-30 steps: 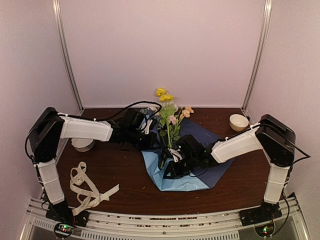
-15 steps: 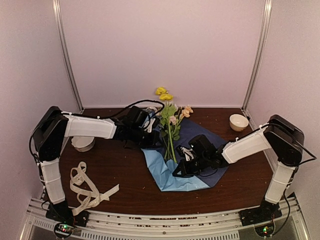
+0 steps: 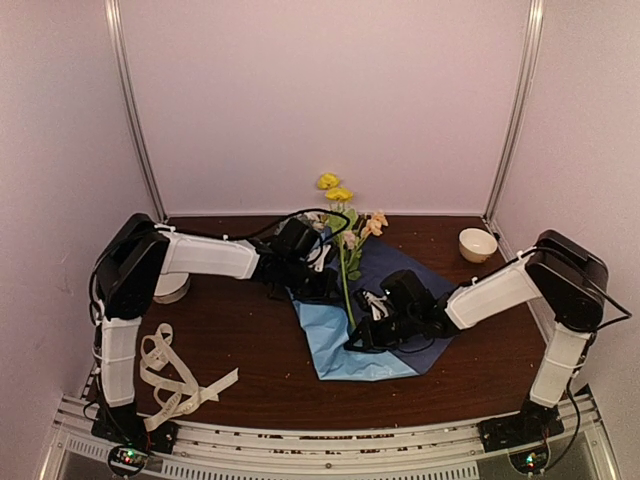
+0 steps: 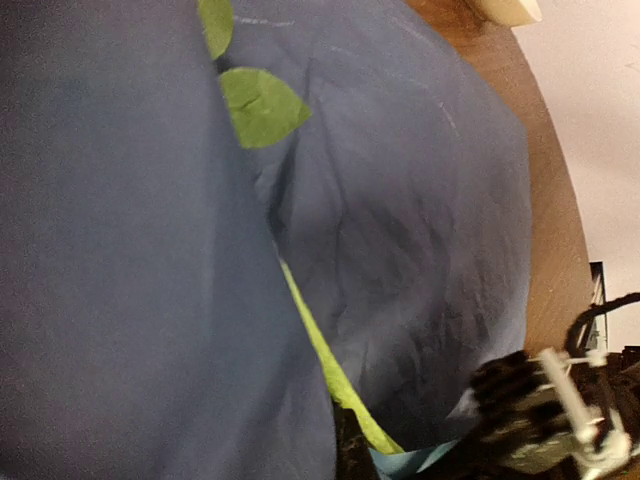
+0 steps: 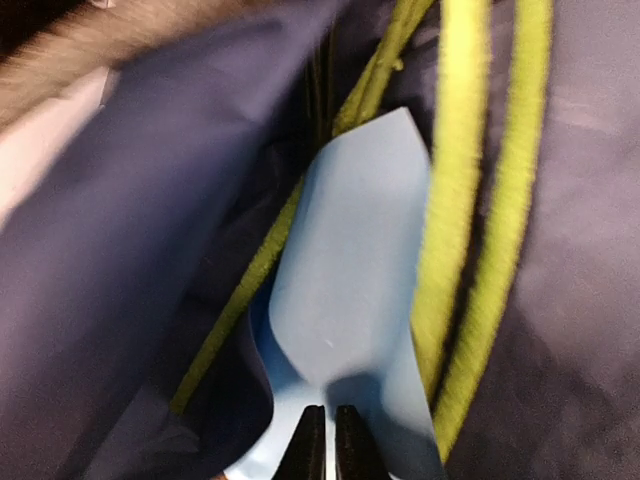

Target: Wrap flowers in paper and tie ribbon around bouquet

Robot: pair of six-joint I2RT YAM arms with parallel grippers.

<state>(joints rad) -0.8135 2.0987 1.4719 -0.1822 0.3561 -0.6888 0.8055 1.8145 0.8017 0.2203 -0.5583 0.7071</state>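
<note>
The paper lies in the middle of the bench. The flowers rest on it, blooms toward the back wall. The right jaws pinch a light-blue fold of the paper beside the stems. The left jaws are clenched at the paper's far left edge; I cannot tell on what. The ribbon lies loose at near left.

Robot test booth in a lab

Plain pale walls and metal uprights close in a dark wooden counter on three sides. The left arm and right arm stand bolted to a slotted metal rail along the near edge, with black cables trailing and small green lights at their bases
</note>
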